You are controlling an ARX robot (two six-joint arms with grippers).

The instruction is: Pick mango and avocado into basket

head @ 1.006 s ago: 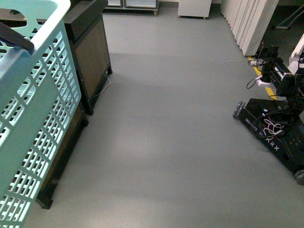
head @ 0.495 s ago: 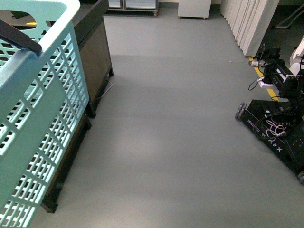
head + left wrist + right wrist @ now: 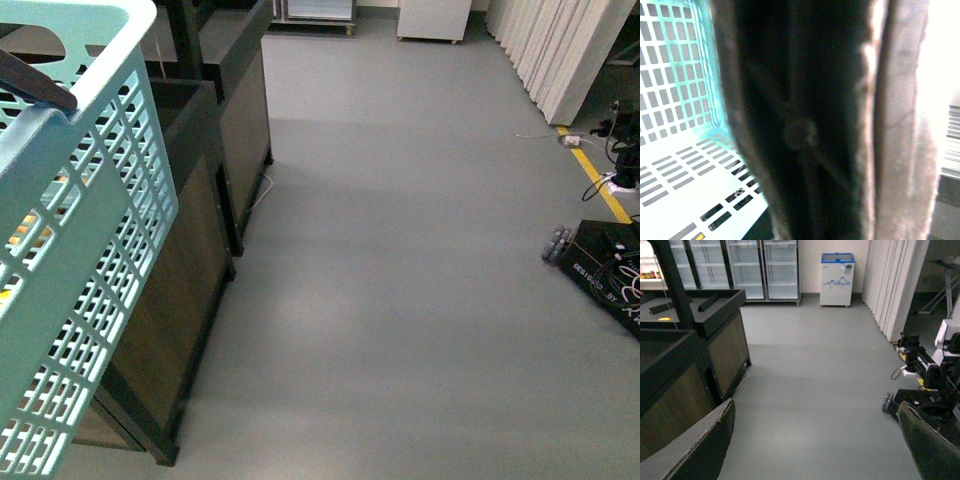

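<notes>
Closest in, on the robot's left, the turquoise basket (image 3: 80, 300) fills that side of the front view, its slotted wall overlapping the nearer dark bench (image 3: 170, 300) behind it. A black finger of the left end effector lies across its rim. The left wrist camera looks down onto the basket's pale lattice floor and wall (image 3: 675, 75), but a dark, blurred bar (image 3: 805, 135) sits right against the lens. From this I cannot tell whether the left end effector is open or closed.

The right end effector (image 3: 815, 407) is spread wide with nothing between its fingers (image 3: 705, 445), hanging over bare grey floor (image 3: 400, 300). Small yellow flecks show through the basket's slots, too small to name as fruit.

Further on, a second dark bench (image 3: 245, 110) stands just behind the first. On the right, well apart from the benches, sits the black wheeled base of another robot (image 3: 610, 275) with loose cables on top, near a yellow floor line (image 3: 600, 180). At the far wall stand a white chest freezer with a blue lid (image 3: 836, 280), a row of glass-door coolers (image 3: 745, 267) and white slatted panels (image 3: 890, 285).
</notes>
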